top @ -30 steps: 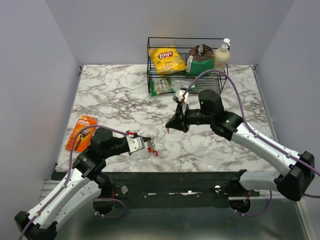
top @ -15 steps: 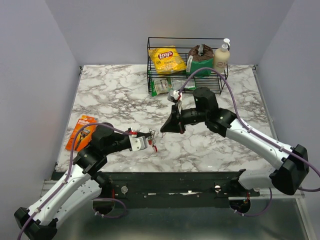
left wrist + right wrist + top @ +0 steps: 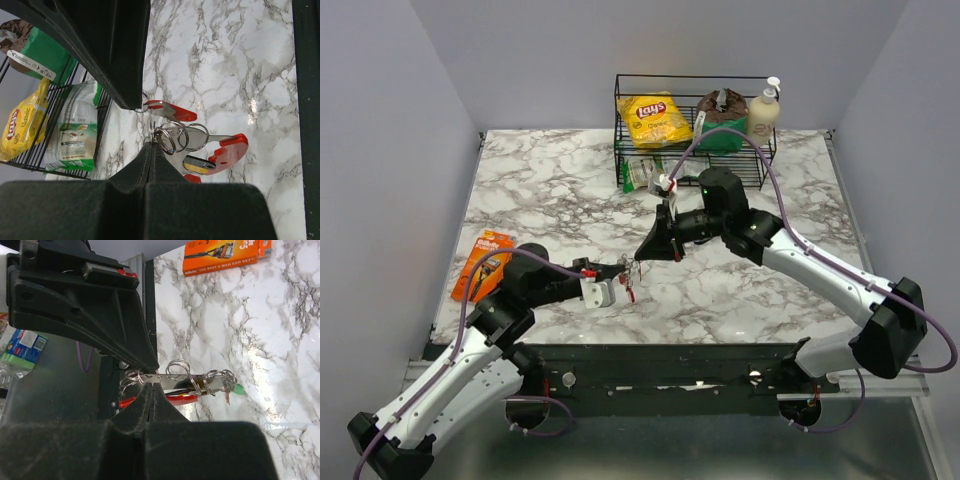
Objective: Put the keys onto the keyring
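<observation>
My left gripper [image 3: 620, 274] is shut on the keyring [image 3: 170, 138], pinching a thin metal ring of the bunch at its fingertips [image 3: 151, 146]. The bunch hangs well above the marble table [image 3: 550, 190], with its red oval loop [image 3: 227, 150] and silvery-grey flat piece [image 3: 200, 135]. It also carries a small green tag [image 3: 239, 388]. My right gripper [image 3: 642, 255] is shut on a key with a red tag [image 3: 172, 111] and holds it right beside the bunch, almost touching its rings. In the right wrist view my right jaws [image 3: 150, 388] close just under the rings [image 3: 177, 369].
An orange razor pack [image 3: 485, 262] lies at the table's left edge. A black wire basket [image 3: 692, 130] at the back holds a yellow chip bag [image 3: 652, 118], a green packet [image 3: 718, 130] and a cream bottle [image 3: 764, 112]. Another green-white packet [image 3: 645, 172] lies under it.
My right gripper has moved left and towards the left gripper with its key. My left gripper has risen slightly with the bunch. The two now meet over the table's front middle.
</observation>
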